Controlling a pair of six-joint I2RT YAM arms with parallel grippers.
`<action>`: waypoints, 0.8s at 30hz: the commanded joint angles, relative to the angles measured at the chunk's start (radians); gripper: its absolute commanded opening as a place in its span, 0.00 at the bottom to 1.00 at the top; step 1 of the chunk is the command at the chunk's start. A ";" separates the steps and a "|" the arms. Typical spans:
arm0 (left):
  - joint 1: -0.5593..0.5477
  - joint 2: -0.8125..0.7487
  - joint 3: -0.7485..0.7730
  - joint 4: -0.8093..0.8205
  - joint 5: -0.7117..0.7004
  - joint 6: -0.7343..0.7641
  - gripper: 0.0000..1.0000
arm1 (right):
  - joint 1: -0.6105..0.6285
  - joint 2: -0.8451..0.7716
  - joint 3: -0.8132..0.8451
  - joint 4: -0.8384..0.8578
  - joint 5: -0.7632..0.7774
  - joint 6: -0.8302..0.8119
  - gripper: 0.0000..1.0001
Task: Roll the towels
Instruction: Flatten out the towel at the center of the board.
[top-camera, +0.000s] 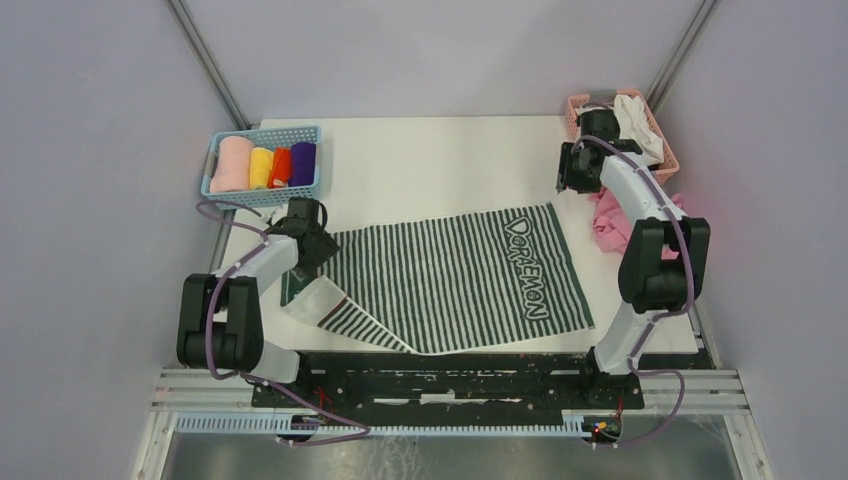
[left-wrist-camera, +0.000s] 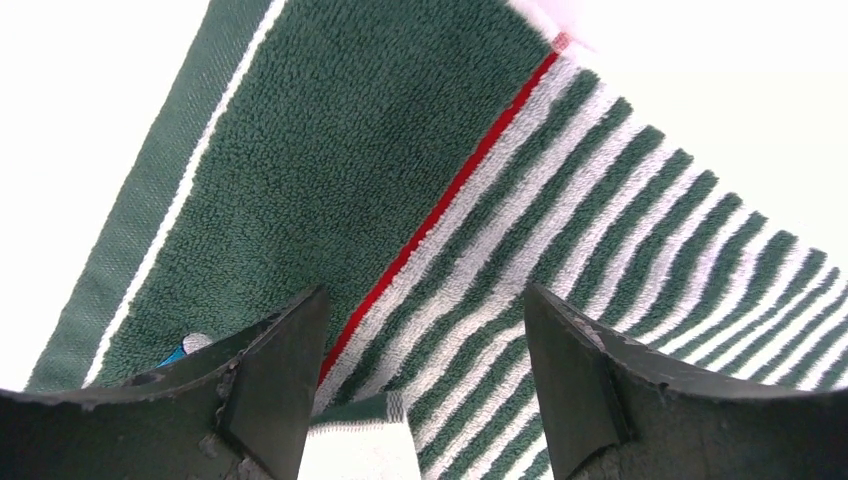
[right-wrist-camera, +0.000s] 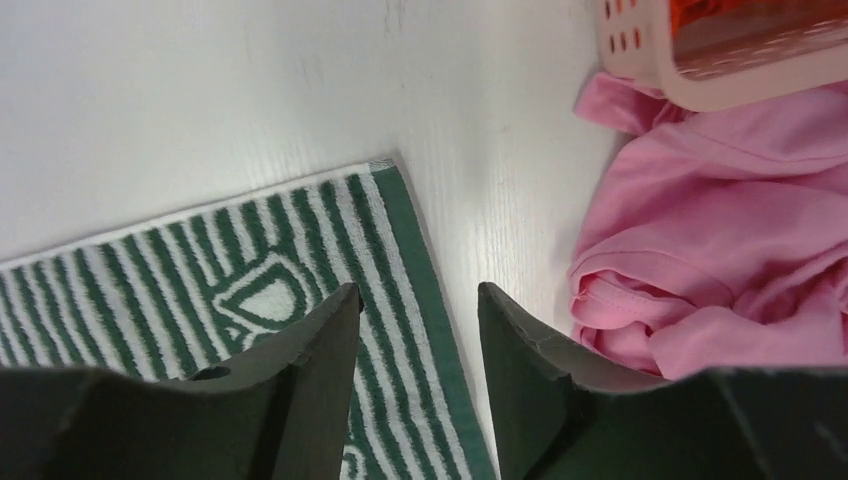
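The green-and-white striped towel (top-camera: 450, 280) lettered "DORAEMON" lies spread flat on the white table, the front corner of its left end folded over toward the back. My left gripper (top-camera: 310, 245) is open just above that left end. In the left wrist view the gripper (left-wrist-camera: 425, 330) straddles stripes (left-wrist-camera: 600, 220), with a folded corner lying between the fingers. My right gripper (top-camera: 568, 185) is open above the towel's far right corner, and it shows in the right wrist view (right-wrist-camera: 415, 310) over the green edge (right-wrist-camera: 150, 280). A purple roll (top-camera: 302, 163) stands in the blue basket.
A blue basket (top-camera: 262, 190) at the back left holds pink, yellow, red and purple rolls. A pink basket (top-camera: 575, 112) at the back right holds a white cloth (top-camera: 635, 120). A crumpled pink cloth (top-camera: 610, 215) lies beside the towel's right edge and shows in the right wrist view (right-wrist-camera: 720, 220).
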 joint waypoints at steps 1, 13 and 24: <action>0.003 -0.036 0.106 -0.061 -0.029 0.040 0.79 | 0.001 0.104 0.105 -0.097 -0.007 -0.075 0.55; 0.083 0.024 0.325 -0.212 -0.026 0.290 0.80 | 0.001 0.321 0.254 -0.165 -0.116 -0.257 0.50; 0.129 0.003 0.289 -0.190 0.010 0.382 0.80 | 0.001 0.455 0.344 -0.190 -0.169 -0.292 0.49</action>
